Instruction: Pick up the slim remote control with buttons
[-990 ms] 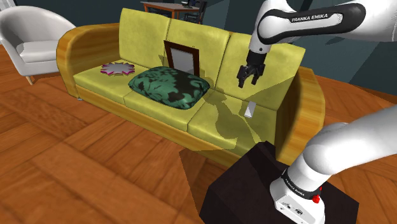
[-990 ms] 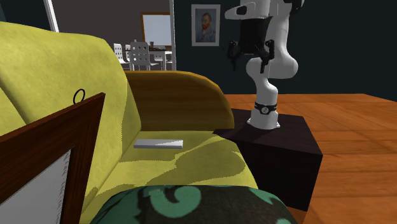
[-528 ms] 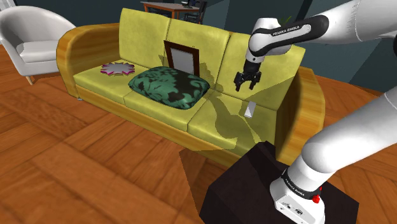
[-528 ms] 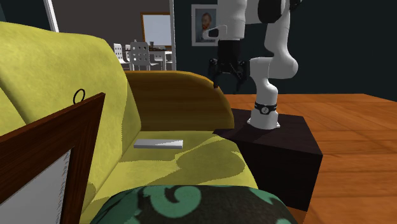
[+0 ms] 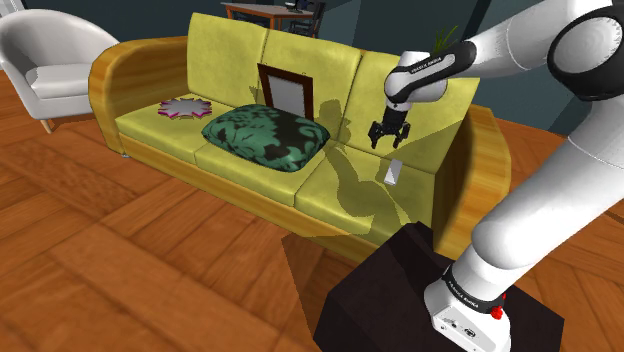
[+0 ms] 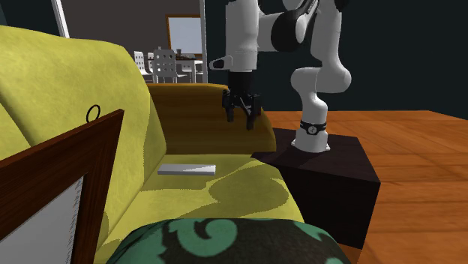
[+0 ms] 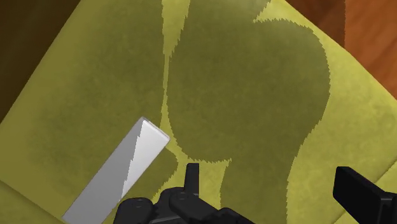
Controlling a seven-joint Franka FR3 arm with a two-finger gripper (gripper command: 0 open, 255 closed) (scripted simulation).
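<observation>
So the slim, flat grey-white remote (image 5: pixel 393 173) (image 6: pixel 187 169) (image 7: pixel 118 172) is lying flat on the yellow sofa's (image 5: pixel 240 40) end seat cushion, right by the sofa's brown wooden armrest (image 6: pixel 187 112). Its long axis runs across the seat: one end points at the sofa's backrest, the other at its front edge. The black claw (image 5: pixel 388 137) (image 6: pixel 241 111) (image 7: pixel 267 175) hangs above that cushion, fingers spread wide, gripping nothing. Also sitting on the sofa are a dark green patterned pillow (image 5: pixel 265 138) and a wood-framed picture (image 5: pixel 285 90) that leans on the backrest.
</observation>
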